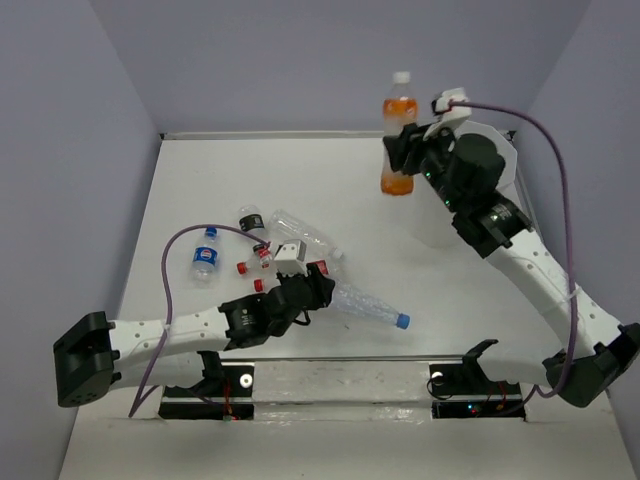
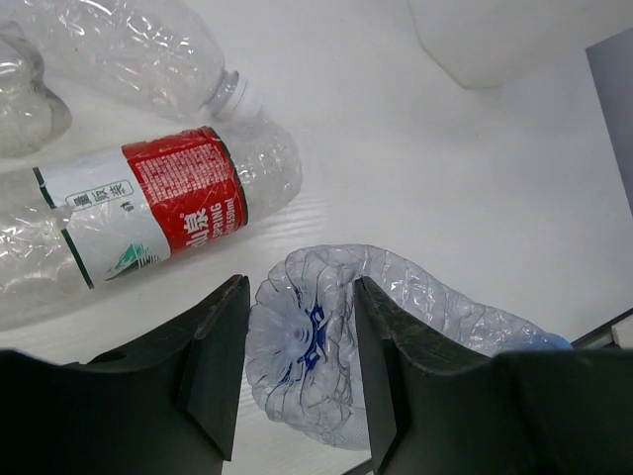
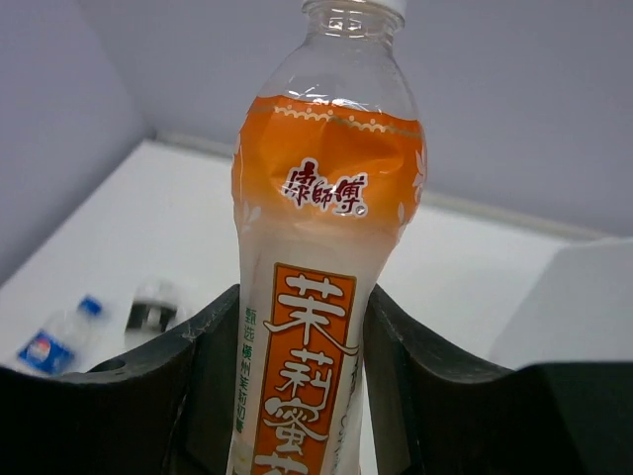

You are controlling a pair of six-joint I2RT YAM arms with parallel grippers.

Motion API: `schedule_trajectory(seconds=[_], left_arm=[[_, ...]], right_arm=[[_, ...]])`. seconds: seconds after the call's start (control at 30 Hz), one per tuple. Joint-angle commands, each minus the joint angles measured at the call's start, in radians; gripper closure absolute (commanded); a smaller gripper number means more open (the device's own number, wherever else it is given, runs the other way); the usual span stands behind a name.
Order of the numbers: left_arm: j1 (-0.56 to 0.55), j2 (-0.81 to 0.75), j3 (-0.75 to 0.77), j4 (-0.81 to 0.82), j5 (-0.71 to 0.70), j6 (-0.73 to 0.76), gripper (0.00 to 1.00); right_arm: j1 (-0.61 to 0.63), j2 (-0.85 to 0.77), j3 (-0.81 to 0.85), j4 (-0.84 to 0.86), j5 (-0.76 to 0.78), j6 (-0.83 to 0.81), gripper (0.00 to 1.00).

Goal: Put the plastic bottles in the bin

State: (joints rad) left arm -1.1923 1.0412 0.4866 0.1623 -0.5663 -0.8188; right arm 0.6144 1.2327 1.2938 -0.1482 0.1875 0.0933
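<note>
While the orange-labelled bottle (image 1: 398, 140) is being held upright and clear of the table (image 1: 300, 170) by the right claw (image 1: 404, 152), most of the other plastic bottles are lying on their sides in a loose cluster at the left. The right claw's fingers (image 3: 203, 376) are being pressed against both sides of the bottle's lower body, with the white cap pointing upward. The bin (image 1: 508, 150) is being largely hidden by the right arm. It is standing at the far right of the table, just beside and below the raised bottle; whether the bottle is over its rim cannot be told. The left claw (image 1: 315, 290) is being held raised above the table, its fingers (image 2: 220, 366) closed on the ribbed base of a crumpled blue-capped bottle (image 1: 368, 305). That bottle is being held clear of the table with its cap pointing toward the near right. Just beyond it, a red-and-white-labelled bottle (image 2: 148, 213) is lying on its side, just beside a clear unlabelled bottle (image 2: 148, 49). A small blue-labelled bottle (image 1: 205, 257) is lying at the left edge of the cluster, apart from both claws.
</note>
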Motion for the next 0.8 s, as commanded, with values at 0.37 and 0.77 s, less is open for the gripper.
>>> schedule_trajectory(seconds=[0.37, 0.77], left_arm=[[0.013, -0.096, 0.279, 0.006, -0.098, 0.184, 0.99], [0.144, 0.083, 0.604, 0.009, -0.011, 0.342, 0.99]], right_arm=[[-0.49, 0.1, 0.107, 0.26, 0.125, 0.016, 0.76], [-0.521, -0.033, -0.021, 0.194, 0.018, 0.151, 0.1]])
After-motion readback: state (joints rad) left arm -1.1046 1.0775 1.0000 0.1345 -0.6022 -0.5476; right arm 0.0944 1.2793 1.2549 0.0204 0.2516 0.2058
